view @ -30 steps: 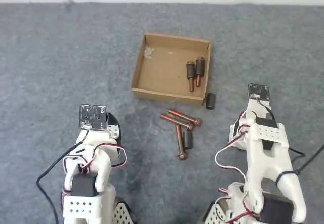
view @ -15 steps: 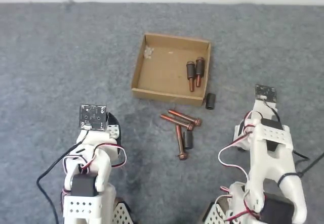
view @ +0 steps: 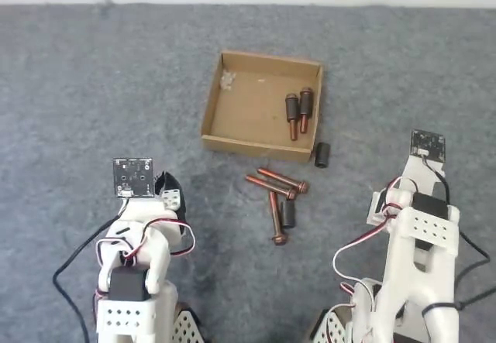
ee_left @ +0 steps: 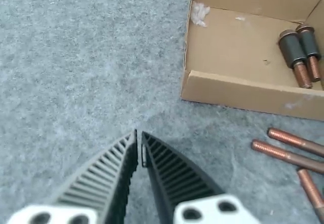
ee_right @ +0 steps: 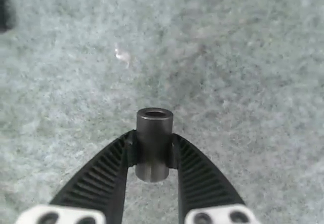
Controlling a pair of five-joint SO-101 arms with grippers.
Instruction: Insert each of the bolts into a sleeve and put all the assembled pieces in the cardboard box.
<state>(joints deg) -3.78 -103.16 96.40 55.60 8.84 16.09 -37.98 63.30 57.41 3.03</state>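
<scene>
We're pinching the sleeve (ee_right: 153, 144) in the R gripper (ee_right: 153, 135), L gripper's (ee_left: 139, 133) jaws pressed together near the cardboard box (view: 249, 145); bolt (view: 282, 180) prob. needs entering coaxially.

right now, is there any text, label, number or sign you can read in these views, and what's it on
No readable text in any view.
cardboard box: plain walls and floor, no print.
sleeve held in the right end effector: no marking.
left wrist board and right wrist board: any marks on them are too small to read.
</scene>
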